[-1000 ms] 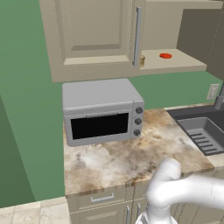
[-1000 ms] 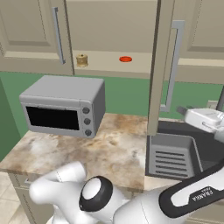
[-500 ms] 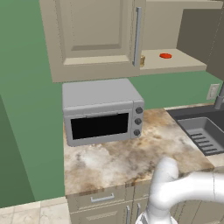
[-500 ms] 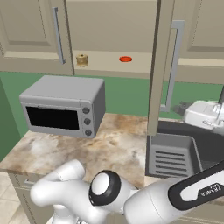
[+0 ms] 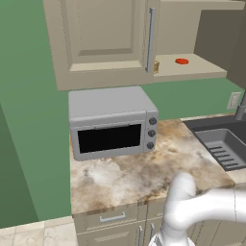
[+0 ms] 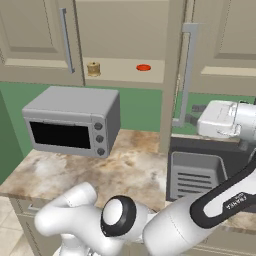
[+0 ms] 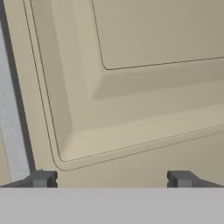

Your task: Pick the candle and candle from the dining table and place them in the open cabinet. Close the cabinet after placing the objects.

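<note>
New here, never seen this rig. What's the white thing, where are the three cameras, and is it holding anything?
The white thing is a robot arm on a driving base, in a rendered kitchen. Two pictures come from cameras on the base, behind the arm to its left and right. The third looks along the pincer, whose two dark tips stand wide apart with nothing between them: open, holding nothing.

In the right base view, the hand is up by the open right cabinet door, and the hand camera faces a beige door panel close up.

On the cabinet shelf sit a golden-brown candle and a flat red disc. Below, a marbled counter carries a microwave, beside a sink.
</note>
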Robot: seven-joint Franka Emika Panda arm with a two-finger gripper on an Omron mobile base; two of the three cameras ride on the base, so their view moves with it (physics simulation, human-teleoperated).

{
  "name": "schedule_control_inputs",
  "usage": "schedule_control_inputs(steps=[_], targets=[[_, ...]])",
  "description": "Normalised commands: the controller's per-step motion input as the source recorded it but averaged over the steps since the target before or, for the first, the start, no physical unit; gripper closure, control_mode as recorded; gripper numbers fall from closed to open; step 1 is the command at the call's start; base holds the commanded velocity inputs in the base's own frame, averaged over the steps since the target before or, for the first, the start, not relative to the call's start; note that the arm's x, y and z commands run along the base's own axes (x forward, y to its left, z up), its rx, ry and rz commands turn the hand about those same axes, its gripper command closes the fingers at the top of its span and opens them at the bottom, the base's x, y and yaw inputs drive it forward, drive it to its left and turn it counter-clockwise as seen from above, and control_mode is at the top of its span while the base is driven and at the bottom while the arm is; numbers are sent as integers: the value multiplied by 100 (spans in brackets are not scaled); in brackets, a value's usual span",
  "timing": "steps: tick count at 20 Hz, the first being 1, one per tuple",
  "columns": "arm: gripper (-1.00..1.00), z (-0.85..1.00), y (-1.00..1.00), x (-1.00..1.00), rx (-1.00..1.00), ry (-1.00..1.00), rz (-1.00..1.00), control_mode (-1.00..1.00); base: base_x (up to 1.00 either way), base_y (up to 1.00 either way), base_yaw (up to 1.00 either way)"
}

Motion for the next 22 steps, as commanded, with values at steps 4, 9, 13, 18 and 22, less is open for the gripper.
schedule_control_inputs(steps=[4,9,13,18,22], targets=[[-100,0,53,-13,0,-8,0,-100,0,0,0],[-100,0,48,-22,0,0,0,-100,0,0,0],[-100,0,53,-21,0,0,-2,-100,0,0,0],[-100,0,53,-1,0,0,-11,-100,0,0,0],[-100,0,53,0,0,0,-21,-100,0,0,0]])
